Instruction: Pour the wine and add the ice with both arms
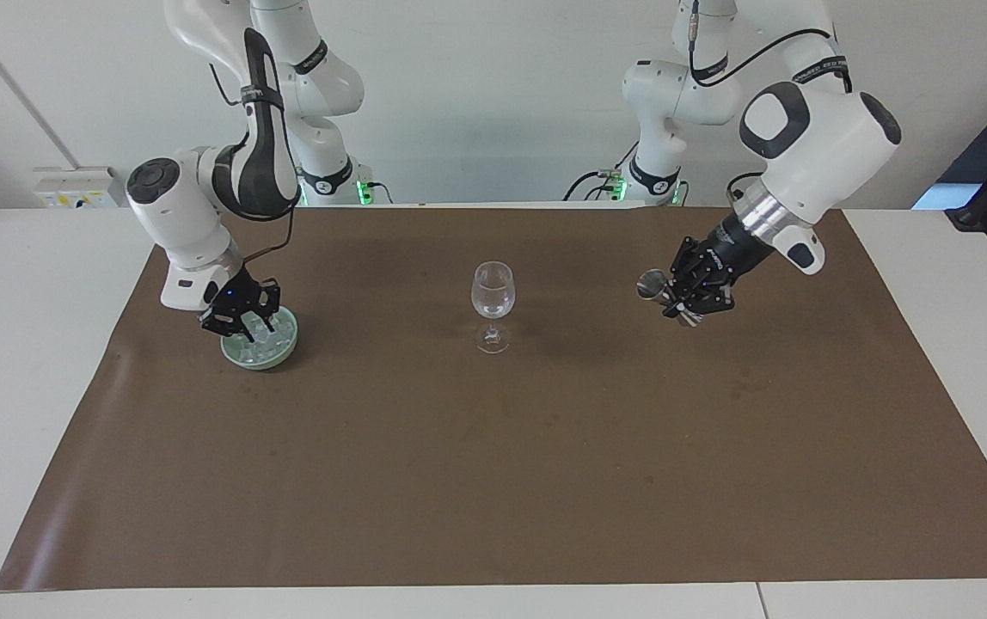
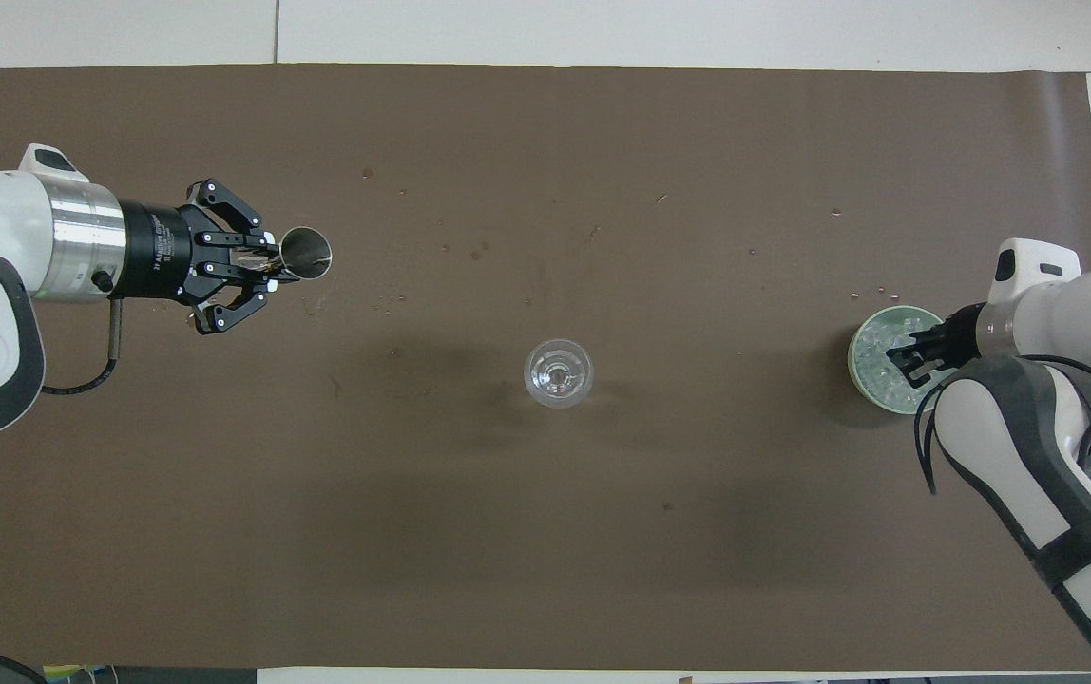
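The left gripper [image 1: 688, 301] clamps a steel jigger [image 1: 664, 292] over the mat [image 1: 545, 481], well apart from the wine glass [image 1: 493, 297]: pouring looks finished. The right gripper [image 1: 246, 321] dips into the green bowl [image 1: 260, 348] of ice [image 2: 880, 356]; its grip is unclear. No ice shows in the glass.

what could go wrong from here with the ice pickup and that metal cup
The right gripper is down in the pale green bowl among the ice; small slick cubes could slip out on the way to the wine glass, or the bowl could get nudged. The left gripper holds the metal jigger tilted on its side over the brown mat, so leftover liquid might drip. The glass is tall on a thin stem, so a bump could tip it.
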